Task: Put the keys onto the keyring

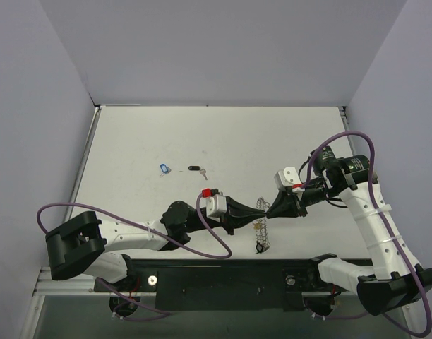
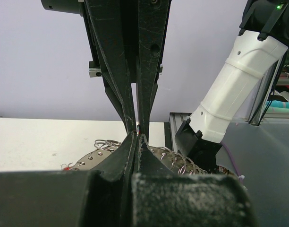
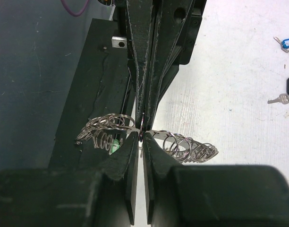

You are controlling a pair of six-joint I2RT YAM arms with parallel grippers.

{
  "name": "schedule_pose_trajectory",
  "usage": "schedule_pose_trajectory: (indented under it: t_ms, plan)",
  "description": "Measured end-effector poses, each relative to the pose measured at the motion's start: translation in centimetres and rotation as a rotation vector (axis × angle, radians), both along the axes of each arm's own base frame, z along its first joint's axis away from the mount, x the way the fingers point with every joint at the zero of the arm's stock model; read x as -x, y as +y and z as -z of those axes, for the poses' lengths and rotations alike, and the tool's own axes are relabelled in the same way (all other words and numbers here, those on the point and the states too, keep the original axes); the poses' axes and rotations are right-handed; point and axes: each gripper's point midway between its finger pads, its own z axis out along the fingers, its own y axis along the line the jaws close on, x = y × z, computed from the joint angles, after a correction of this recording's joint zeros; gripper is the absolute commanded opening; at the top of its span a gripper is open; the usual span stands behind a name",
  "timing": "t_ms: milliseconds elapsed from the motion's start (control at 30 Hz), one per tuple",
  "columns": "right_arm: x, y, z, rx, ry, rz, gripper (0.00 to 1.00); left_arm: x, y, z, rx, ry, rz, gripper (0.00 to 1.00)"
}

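So both arms are meeting nose to nose here. The left gripper (image 2: 137, 138) has its fingers squeezed together on the edge of the keyring (image 3: 187, 144), and the right gripper (image 3: 142, 131) comes in from the opposite side with its fingers pinched onto the same bit of rim. The tips of the two grippers are practically touching. The ring sticks out to both sides of the fingers, wire loops fanning off it, and from above it looks lifted off the table (image 1: 131, 141) and turned roughly on edge.

My guess at why it's a double pinch: the ring is floppy and fiddly, so one arm steadies the plate while the other works a loop. I can't tell which arm is doing which job. There's a thin sliver of metal right between the tips, and whether that's a key shaft or just the rim, no idea.

A green tag (image 3: 115, 147) peeks out just beside the right fingers, tucked under the loops, so probably one key is hanging there already.

The blue-tagged key (image 1: 166, 168) and black-headed key (image 1: 196, 169) lie side by side on the table, well away from both sets of fingers, out past the left arm. So plenty left to thread, and one gripper has to let go to fetch them
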Motion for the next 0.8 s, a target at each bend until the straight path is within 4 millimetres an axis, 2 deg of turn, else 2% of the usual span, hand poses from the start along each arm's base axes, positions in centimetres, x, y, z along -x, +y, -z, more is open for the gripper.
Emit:
schedule_pose_trajectory:
  t_ms: [100, 800]
  plan:
    - [-0.01, -0.03, 0.03, 0.002, 0.0, 0.0, 0.0, 0.03, -0.02, 0.01, 0.0, 0.001, 0.0, 0.0]
    - [-0.08, -0.24, 0.35, 0.033, 0.015, 0.017, 0.0, -0.07, -0.1, 0.45, -0.025, 0.017, -0.005, 0.0]
